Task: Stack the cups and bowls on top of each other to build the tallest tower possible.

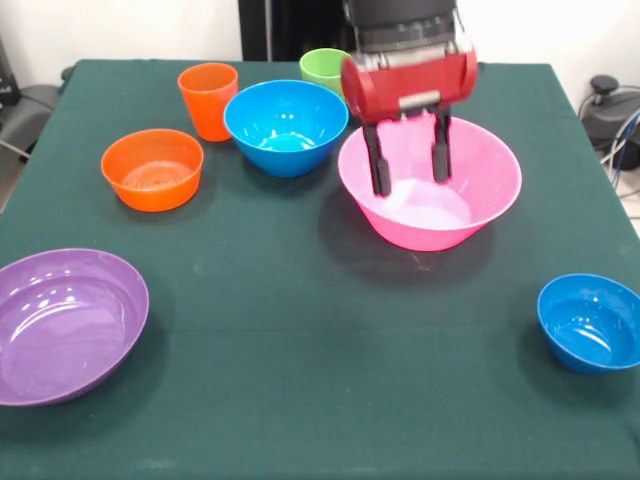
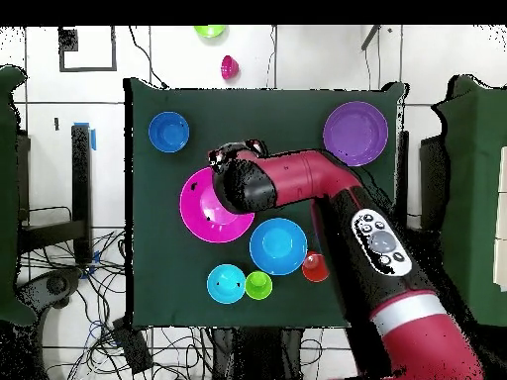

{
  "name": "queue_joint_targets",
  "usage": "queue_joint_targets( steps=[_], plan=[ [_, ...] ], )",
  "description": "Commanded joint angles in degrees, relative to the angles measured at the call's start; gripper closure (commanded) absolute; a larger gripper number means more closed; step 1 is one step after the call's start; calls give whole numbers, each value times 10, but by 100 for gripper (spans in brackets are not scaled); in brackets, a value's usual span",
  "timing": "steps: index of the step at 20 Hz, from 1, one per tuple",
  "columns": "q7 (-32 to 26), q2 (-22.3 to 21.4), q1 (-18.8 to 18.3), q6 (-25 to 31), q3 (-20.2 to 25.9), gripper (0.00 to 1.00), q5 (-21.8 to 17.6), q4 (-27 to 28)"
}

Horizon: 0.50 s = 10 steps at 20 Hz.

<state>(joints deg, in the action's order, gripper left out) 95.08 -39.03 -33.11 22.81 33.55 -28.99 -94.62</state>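
Our gripper (image 1: 408, 152) hangs over the pink bowl (image 1: 470, 195), its two fingers (image 1: 376, 165) spread apart and empty, their tips still well above the bowl's rim. Nothing is stacked yet, as far as we can judge: every piece sits alone on the desk (image 1: 300, 340).

The pink bowl is the widest, so we read it as the tower's base, and the step in hand as either gripping its rim or leaving it for a smaller piece. If we grip it, we should set one finger inside the wall and one outside, close on the rim squarely, and lift straight so the glossy plastic does not slip or tip.

The blue bowl (image 1: 285, 125) stands just beside it to the picture's left, with the green cup (image 1: 322, 68) behind and the orange cup (image 1: 207, 98) next to that. The orange bowl (image 1: 152, 168) lies further out, the purple bowl (image 1: 68, 325) near the front corner, the dark blue bowl (image 1: 590, 322) well apart at the other side. The overhead view also shows a cyan bowl (image 2: 226, 284) touching the green cup.
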Motion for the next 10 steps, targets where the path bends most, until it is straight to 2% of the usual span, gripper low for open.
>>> queue_joint_targets(
  steps=[1, 3, 4, 7, 8, 10],
  plan=[
    [-130, -72, -51, 152, 73, 0, 36, -57],
    [-135, -65, -70, 149, 90, 0, 34, -63],
    [-119, -109, -109, 87, 112, 0, 23, -175],
    [-130, -90, -130, 86, 138, 0, 6, -172],
    [-129, -96, -123, 105, 128, 0, -3, -167],
    [-99, -132, -75, 190, 68, 0, -18, -146]
  ],
)
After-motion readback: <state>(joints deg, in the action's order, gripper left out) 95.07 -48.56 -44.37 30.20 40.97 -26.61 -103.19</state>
